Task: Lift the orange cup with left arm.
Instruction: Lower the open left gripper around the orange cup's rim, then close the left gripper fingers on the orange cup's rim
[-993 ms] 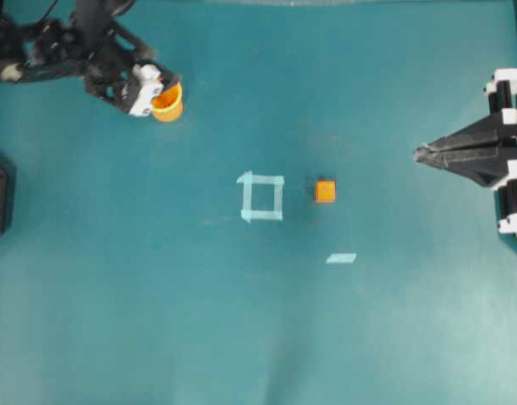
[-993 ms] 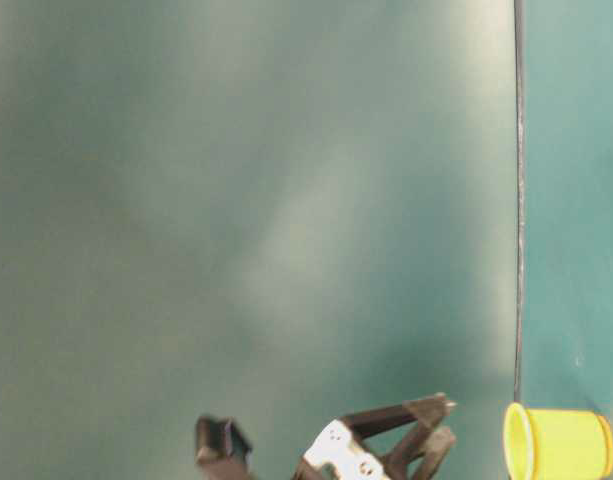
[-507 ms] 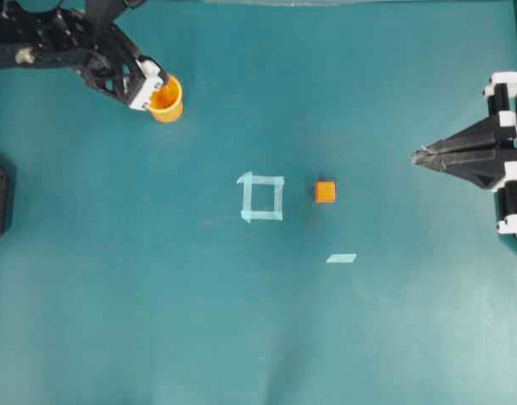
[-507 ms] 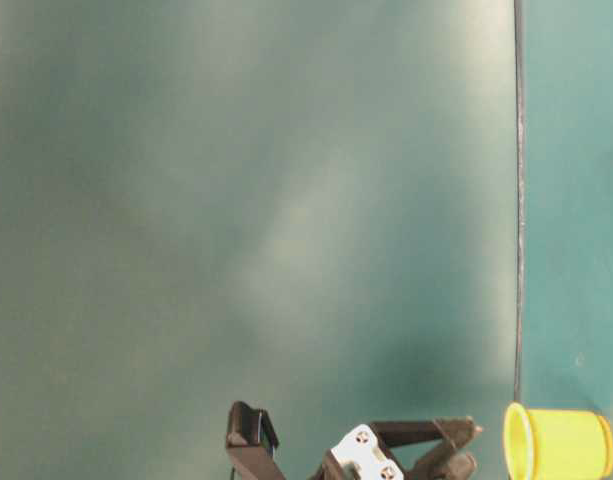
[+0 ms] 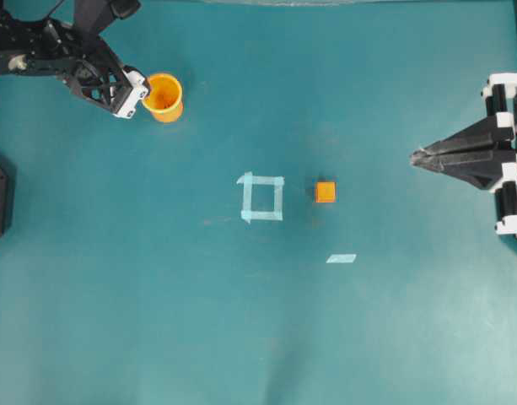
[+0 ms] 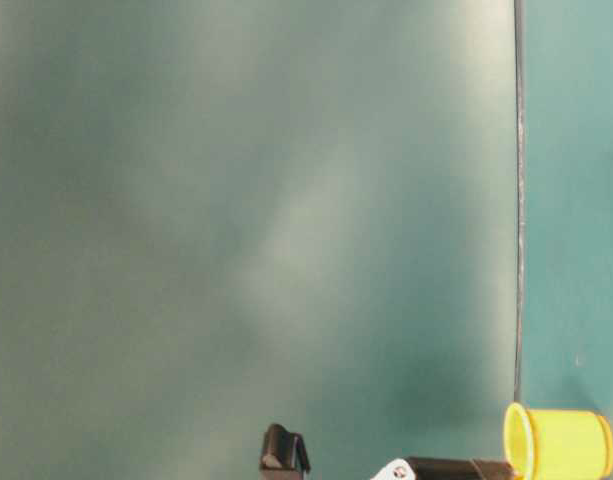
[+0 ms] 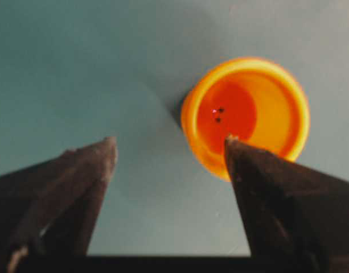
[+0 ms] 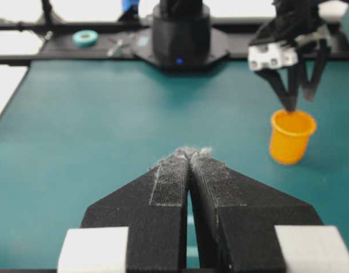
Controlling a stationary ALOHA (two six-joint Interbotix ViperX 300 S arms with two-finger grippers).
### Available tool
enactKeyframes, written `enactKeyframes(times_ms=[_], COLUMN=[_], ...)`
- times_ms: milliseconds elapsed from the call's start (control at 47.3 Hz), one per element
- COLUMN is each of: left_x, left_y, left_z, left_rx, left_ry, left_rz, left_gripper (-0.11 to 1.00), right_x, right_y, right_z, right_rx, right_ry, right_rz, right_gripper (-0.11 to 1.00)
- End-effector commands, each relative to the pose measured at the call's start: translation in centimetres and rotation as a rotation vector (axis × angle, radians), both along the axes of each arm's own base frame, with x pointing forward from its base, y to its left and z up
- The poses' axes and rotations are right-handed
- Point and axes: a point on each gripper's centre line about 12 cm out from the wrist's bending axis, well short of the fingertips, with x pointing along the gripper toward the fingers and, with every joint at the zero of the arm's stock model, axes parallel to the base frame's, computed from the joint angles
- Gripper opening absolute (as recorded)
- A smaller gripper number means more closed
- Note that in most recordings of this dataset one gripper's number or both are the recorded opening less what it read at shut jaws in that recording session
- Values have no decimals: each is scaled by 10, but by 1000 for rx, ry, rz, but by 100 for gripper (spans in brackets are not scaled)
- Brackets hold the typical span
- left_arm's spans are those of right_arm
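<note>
The orange cup (image 5: 164, 95) stands upright on the teal table at the far left, open side up. It also shows in the left wrist view (image 7: 248, 111) and in the right wrist view (image 8: 291, 136). My left gripper (image 5: 131, 91) hangs just left of the cup, jaws spread wide and holding nothing (image 7: 168, 139). One dark fingertip (image 7: 232, 142) sits over the cup's near rim, the other over bare table. My right gripper (image 5: 417, 155) rests at the right edge, shut and empty (image 8: 190, 152).
A small orange cube (image 5: 325, 191) lies near the middle, just right of a pale tape square (image 5: 261, 197). A short tape strip (image 5: 341, 258) lies nearer the front. The left arm's black base (image 8: 180, 34) stands at the table's left edge.
My left gripper has moved a little left and down, still open. The cup and the right arm have not moved.
</note>
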Motion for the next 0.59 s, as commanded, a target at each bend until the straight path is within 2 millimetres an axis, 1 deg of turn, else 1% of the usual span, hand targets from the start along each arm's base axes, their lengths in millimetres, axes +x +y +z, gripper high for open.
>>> enactKeyframes(times_ms=[0,275,571], left_x=[1,5,10], left_y=[2,4,7], left_z=[7,2,-10], left_rx=[18,35,24], left_ry=[-27,-56,-43], left_rz=[2,1,3], left_gripper=[74,74,74], right_x=[3,5,5], right_y=[0,0,0], right_z=[10,7,7], right_rx=[3,3,3], right_ry=[-25,-14,-9], right_rz=[-2,-2,-2], right_gripper=[0,0,0])
